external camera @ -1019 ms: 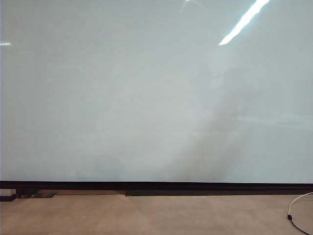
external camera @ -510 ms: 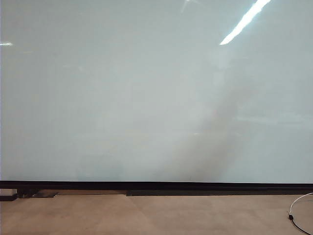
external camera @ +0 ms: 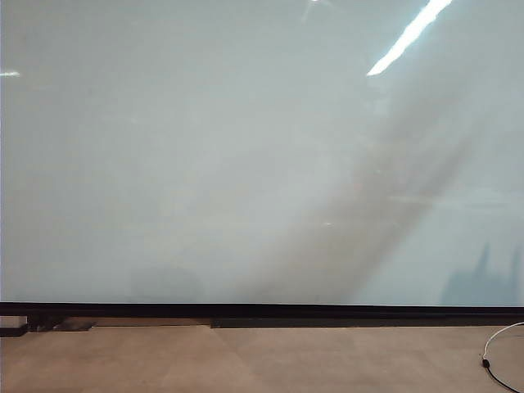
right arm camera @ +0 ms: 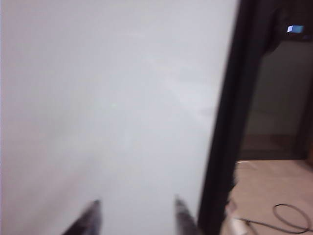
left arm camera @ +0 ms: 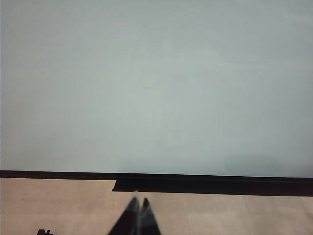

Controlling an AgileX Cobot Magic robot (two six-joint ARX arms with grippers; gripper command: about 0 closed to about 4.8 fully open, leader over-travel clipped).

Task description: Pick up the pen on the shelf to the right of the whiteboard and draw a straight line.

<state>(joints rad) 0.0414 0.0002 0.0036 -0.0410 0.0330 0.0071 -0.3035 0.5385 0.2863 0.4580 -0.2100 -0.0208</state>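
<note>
Shadows have slid rightward across the whiteboard (external camera: pixel 205 164) in the exterior view, and a faint dark reflection has appeared low on its right side. Right claw (right arm camera: pixel 137 215), fingertips apart and empty, faces the board's black right edge; whitish, possibly the pen (right arm camera: pixel 237 226), lies just beyond it, too blurred to confirm. Left claw (left arm camera: pixel 138 215) hangs pinched shut below the board.
</note>
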